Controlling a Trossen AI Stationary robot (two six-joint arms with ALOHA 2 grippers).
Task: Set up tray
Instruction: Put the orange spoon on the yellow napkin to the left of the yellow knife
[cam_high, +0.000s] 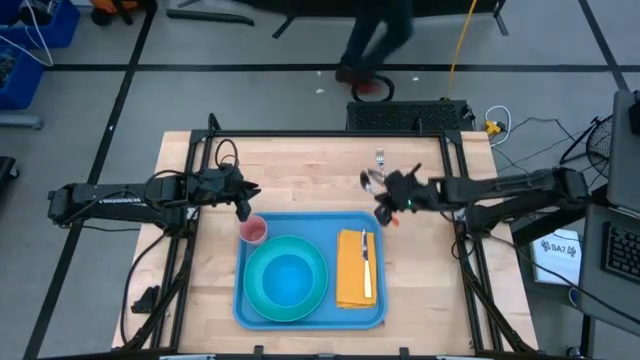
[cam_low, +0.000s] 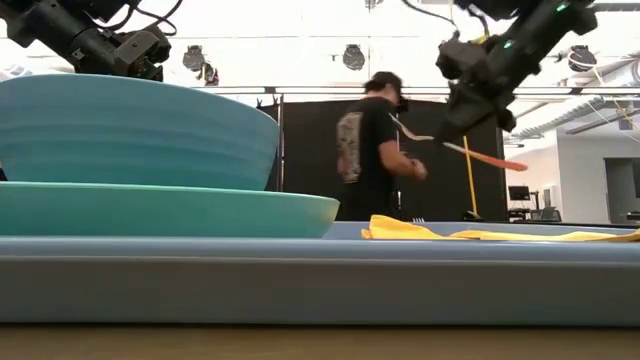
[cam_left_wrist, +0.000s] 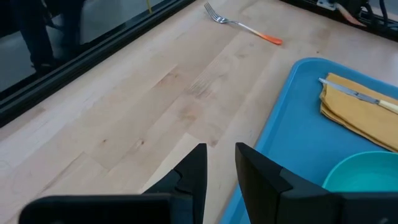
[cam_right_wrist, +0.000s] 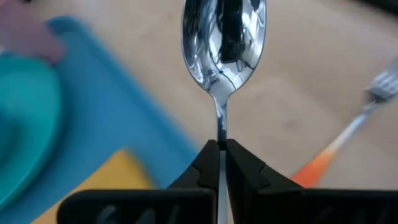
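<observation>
two tools: right tool (cam_right_wrist: 219, 149) pinches a spoon (cam_right_wrist: 222, 43); left tool (cam_left_wrist: 221, 163) slightly parted, empty.

Blue tray (cam_high: 372, 312), turquoise bowl (cam_high: 286, 277), yellow napkin (cam_high: 352, 270), pink cup (cam_high: 253, 231), orange-handled fork (cam_left_wrist: 242, 25).

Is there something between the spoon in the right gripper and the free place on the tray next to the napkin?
Nothing visible. The right gripper holds the spoon just off the tray corner; the napkin bears only a knife.

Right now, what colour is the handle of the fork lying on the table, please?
Orange on the fork; left wrist view.
</observation>
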